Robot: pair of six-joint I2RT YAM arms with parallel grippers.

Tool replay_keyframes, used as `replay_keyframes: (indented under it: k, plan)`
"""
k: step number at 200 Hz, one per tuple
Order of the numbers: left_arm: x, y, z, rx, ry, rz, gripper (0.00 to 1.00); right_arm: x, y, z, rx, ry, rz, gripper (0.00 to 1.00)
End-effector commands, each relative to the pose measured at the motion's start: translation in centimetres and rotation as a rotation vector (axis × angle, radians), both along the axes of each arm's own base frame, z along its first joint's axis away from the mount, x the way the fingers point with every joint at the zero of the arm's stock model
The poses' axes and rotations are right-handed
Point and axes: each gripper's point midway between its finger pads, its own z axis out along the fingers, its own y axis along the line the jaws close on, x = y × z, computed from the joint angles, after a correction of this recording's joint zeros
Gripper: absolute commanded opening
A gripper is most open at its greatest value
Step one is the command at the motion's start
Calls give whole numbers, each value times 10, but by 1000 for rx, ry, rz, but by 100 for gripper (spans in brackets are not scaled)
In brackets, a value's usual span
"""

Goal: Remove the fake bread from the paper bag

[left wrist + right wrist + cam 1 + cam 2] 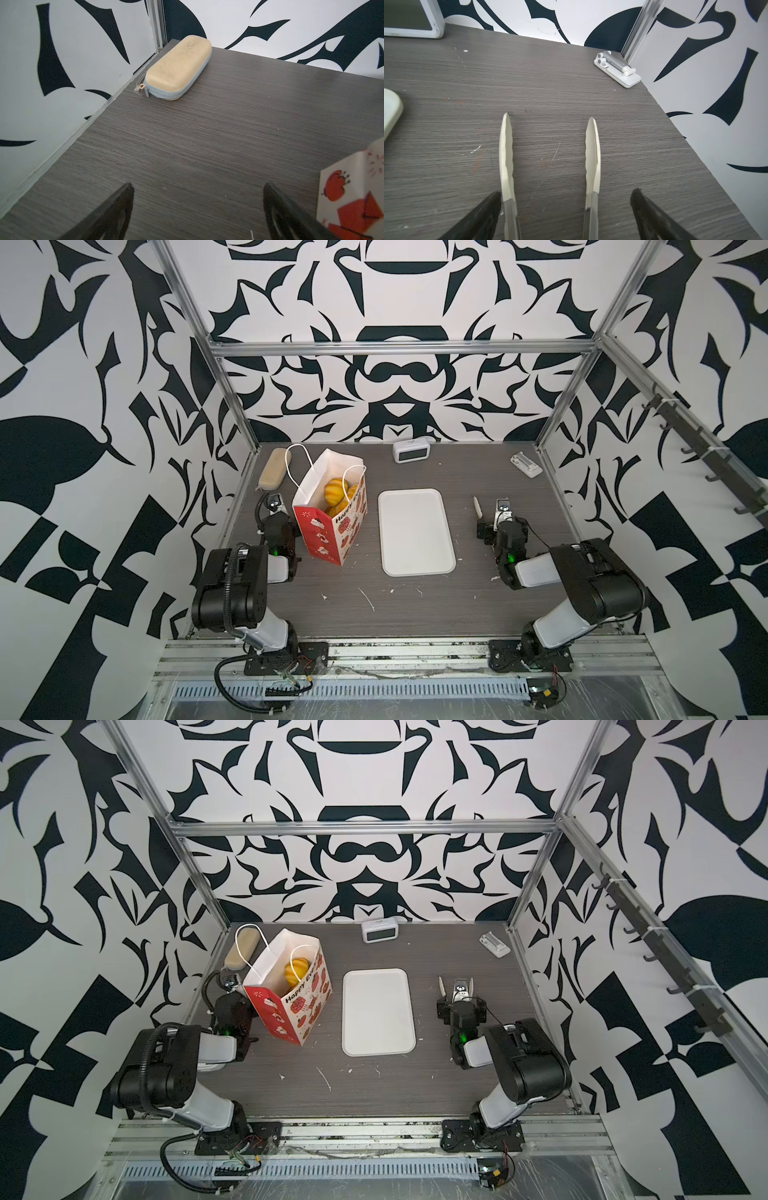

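Inside paper bag [320, 531], half-hidden fake bread [334, 491]

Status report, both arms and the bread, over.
Left gripper open, empty, beside paper bag. Right gripper open, tongs between its jaws, tips spread. Fake bread in upright bag. Cord handle arcs across bag mouth.

This looks like a robotics lab test cell. An aluminium frame [399, 349] carries black-and-white patterned walls [415, 398], and robot arms [232, 585] are bolted to a rail [407, 651] at a grey tabletop [415, 605].
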Motion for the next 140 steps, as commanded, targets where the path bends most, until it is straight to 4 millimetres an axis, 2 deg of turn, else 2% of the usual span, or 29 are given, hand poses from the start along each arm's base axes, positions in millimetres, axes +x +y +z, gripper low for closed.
replay_keyframes:
  k: [1,140]
  plan:
    - [2,1,8,-7,-34,0,99,10,0,21,11,-68,-6,100]
    - [2,0,8,-4,-32,-7,99,9,-4,21,11,-70,-34,100]
